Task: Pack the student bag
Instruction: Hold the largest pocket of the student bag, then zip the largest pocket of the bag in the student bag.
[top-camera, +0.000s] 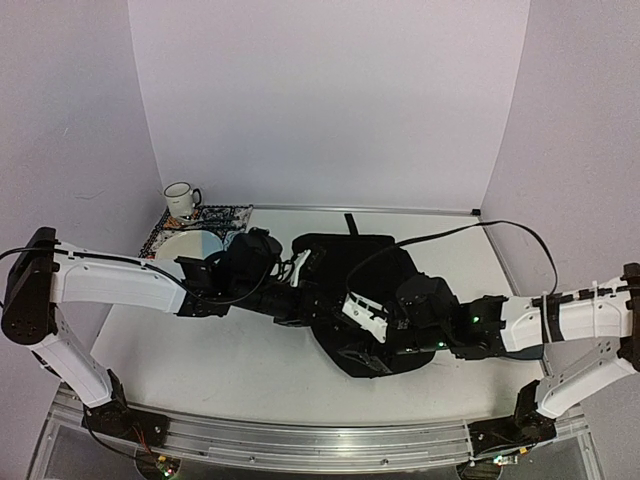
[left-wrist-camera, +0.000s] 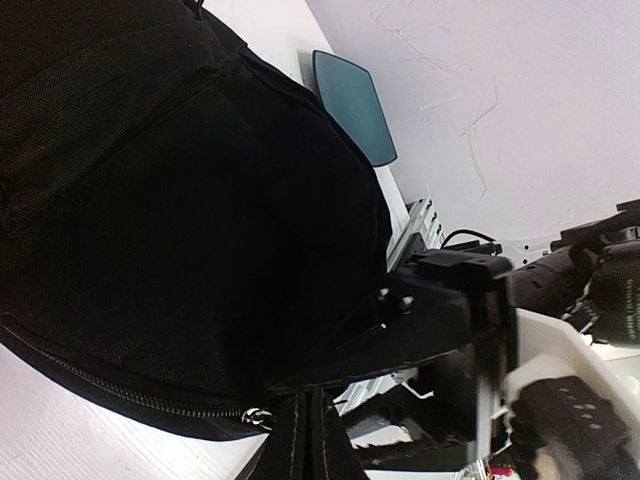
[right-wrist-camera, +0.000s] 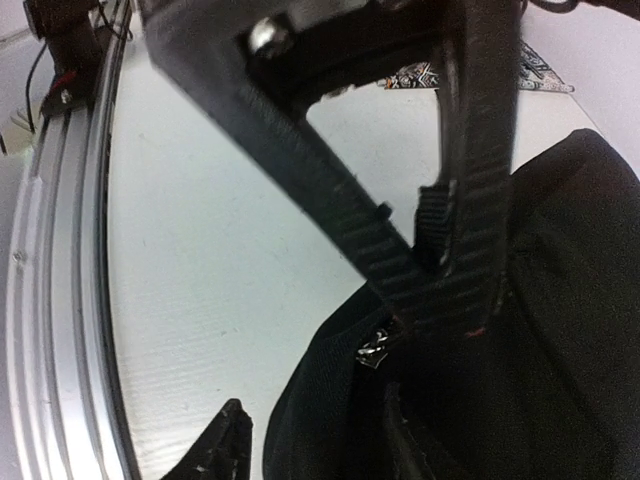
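The student bag (top-camera: 360, 260) is a large black backpack lying flat in the middle of the table. It fills the left wrist view (left-wrist-camera: 170, 220) and the lower right of the right wrist view (right-wrist-camera: 560, 330). My left gripper (top-camera: 318, 293) (left-wrist-camera: 305, 425) is shut on the bag's edge fabric beside a silver zipper pull (left-wrist-camera: 258, 414) (right-wrist-camera: 375, 350). Its ribbed fingers (right-wrist-camera: 400, 270) show in the right wrist view. My right gripper (top-camera: 342, 312) (right-wrist-camera: 310, 445) is open, with its jaws on either side of the bag's rim just below that pull.
A flat dark-teal pad (left-wrist-camera: 352, 92) lies beyond the bag. A white mug (top-camera: 181, 198) stands at the back left on a patterned mat (top-camera: 225, 214), next to a white plate (top-camera: 180, 243). The aluminium rail (right-wrist-camera: 60, 300) runs along the table's near edge.
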